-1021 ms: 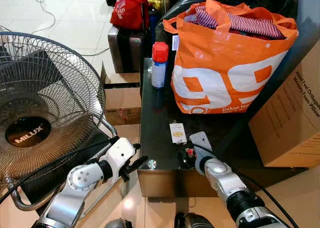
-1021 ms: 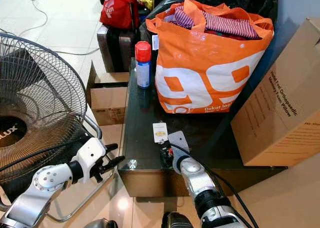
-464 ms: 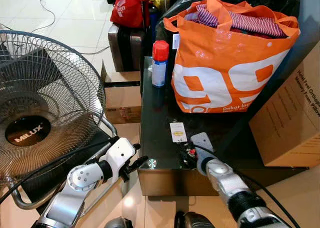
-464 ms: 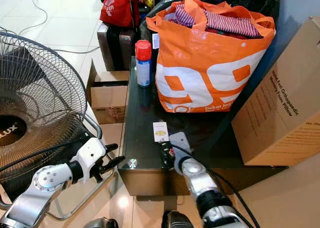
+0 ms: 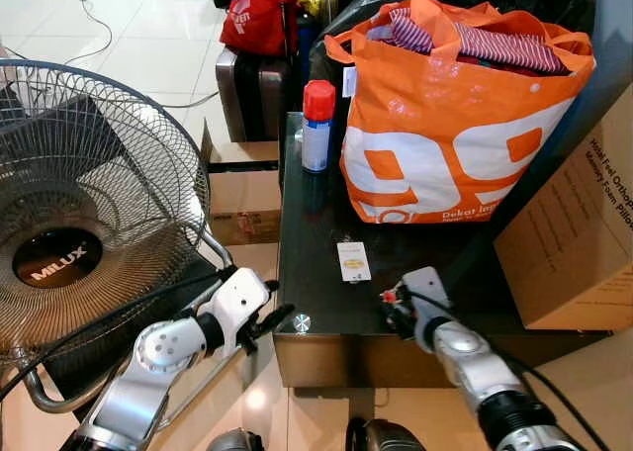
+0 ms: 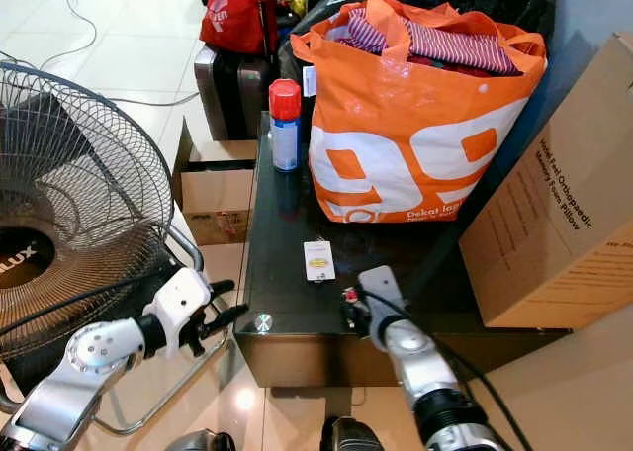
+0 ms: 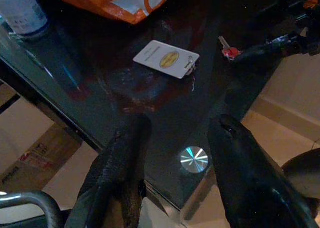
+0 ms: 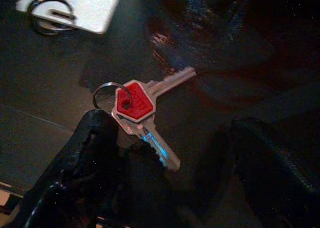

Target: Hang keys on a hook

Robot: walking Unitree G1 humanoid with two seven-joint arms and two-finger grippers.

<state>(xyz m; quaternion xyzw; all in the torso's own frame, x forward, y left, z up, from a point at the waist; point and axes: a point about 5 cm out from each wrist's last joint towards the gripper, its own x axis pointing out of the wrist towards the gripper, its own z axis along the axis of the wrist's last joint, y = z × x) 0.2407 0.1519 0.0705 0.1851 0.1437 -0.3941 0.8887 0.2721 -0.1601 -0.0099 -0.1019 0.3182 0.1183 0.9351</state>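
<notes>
A red-headed key on a small ring (image 8: pixel 134 102) lies on the black glass table (image 5: pixel 312 228) near its front edge, also seen in the left eye view (image 5: pixel 389 296). My right gripper (image 8: pixel 170 138) is open over it, and the key rests against one finger (image 8: pixel 85 158). A white tag with its own ring (image 5: pixel 352 260) lies a little further in on the table. My left gripper (image 5: pixel 272 319) hangs open beside the table's front left corner, off the glass, with nothing between its fingers (image 7: pixel 125 158).
A full orange shopping bag (image 5: pixel 455 115) and a red-capped spray can (image 5: pixel 316 127) stand at the back of the table. A cardboard box (image 5: pixel 579 233) flanks its right side, a large floor fan (image 5: pixel 89 224) its left. Suitcase (image 5: pixel 252 90) and cartons sit behind.
My right gripper has slid to the right along the table's front edge. The red key has gone with it, away from the white tag. The left arm has stayed put.
</notes>
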